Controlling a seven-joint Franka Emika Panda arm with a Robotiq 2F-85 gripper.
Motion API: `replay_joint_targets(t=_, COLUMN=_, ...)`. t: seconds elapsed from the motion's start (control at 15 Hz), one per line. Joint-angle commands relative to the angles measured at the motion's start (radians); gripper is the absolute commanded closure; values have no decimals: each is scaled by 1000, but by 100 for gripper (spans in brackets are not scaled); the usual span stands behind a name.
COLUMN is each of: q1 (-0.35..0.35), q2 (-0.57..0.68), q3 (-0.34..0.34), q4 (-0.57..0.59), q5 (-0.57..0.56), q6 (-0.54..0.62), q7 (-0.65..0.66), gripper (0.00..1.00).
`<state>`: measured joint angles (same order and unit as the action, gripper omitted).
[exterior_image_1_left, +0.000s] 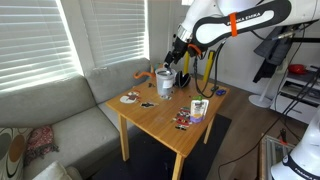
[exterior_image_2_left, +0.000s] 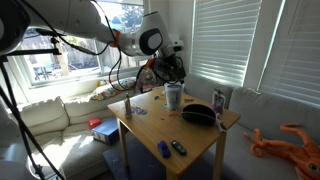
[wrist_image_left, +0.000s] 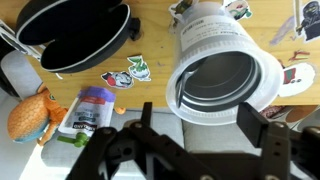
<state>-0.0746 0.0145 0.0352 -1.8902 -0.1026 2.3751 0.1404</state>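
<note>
Your hand (wrist_image_left: 196, 140) hangs wide open directly over the white cylindrical cup (wrist_image_left: 222, 75), which stands upright on the wooden counter (exterior_image_1_left: 160, 112) with its dark metal inside facing the wrist camera. In both exterior views the hand (exterior_image_1_left: 177, 54) (exterior_image_2_left: 172, 68) sits above the cup (exterior_image_1_left: 165, 86) (exterior_image_2_left: 173, 96) and apart from it; nothing is held.

The step in hand looks like lining up over the rim. In the wrist view the cup's mouth lies a little off the midline between the fingers (wrist_image_left: 262, 125), so bring its rim between them before you lower.

- The opening looks narrower than the cup, so come down with a finger on each side of the wall, or one finger may catch the rim and tip it.
- Close slowly. The wall looks smooth and could slip or skid on the wood.
- Mind the neighbours: the black round case (wrist_image_left: 75, 30) is just beside the cup, and the stickers (wrist_image_left: 130, 70), the purple-labelled packet (wrist_image_left: 90, 108) and the orange plush toy (wrist_image_left: 30, 115) lie near that same side.
</note>
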Motion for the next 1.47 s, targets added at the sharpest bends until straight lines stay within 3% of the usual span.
replay_joint_targets(t=0.0, q1=20, q2=54, q3=-22, q4=66, q5=24, q6=-28, q7=-42, gripper=31)
replay_joint_targets(t=0.13, q1=20, q2=68, q3=-22, q4=77, q5=29, q6=-31, q7=-52, gripper=34)
replay_joint_targets(t=0.2, q1=20, q2=75, q3=-23, q4=82, q5=30, q6=-31, q7=-54, gripper=41)
replay_joint_targets(t=0.27, q1=20, q2=80, q3=-23, q4=86, q5=30, q6=-31, q7=-55, gripper=39)
replay_joint_targets(t=0.4, q1=20, q2=89, q3=-23, q4=91, q5=35, q6=-29, q7=-62, gripper=46)
replay_joint_targets(t=0.47, q1=20, q2=92, q3=-23, q4=93, q5=36, q6=-30, q7=-66, gripper=52)
replay_joint_targets(t=0.6, q1=21, q2=97, q3=-23, q4=98, q5=37, q6=-29, q7=-68, gripper=76)
replay_joint_targets(t=0.67, q1=21, q2=100, q3=-23, q4=101, q5=36, q6=-29, q7=-69, gripper=77)
replay_joint_targets(t=0.87, q1=21, q2=104, q3=-25, q4=104, q5=31, q6=-30, q7=-68, gripper=98)
replay_joint_targets(t=1.4, q1=22, q2=74, q3=-27, q4=109, q5=29, q6=-64, q7=-72, gripper=99)
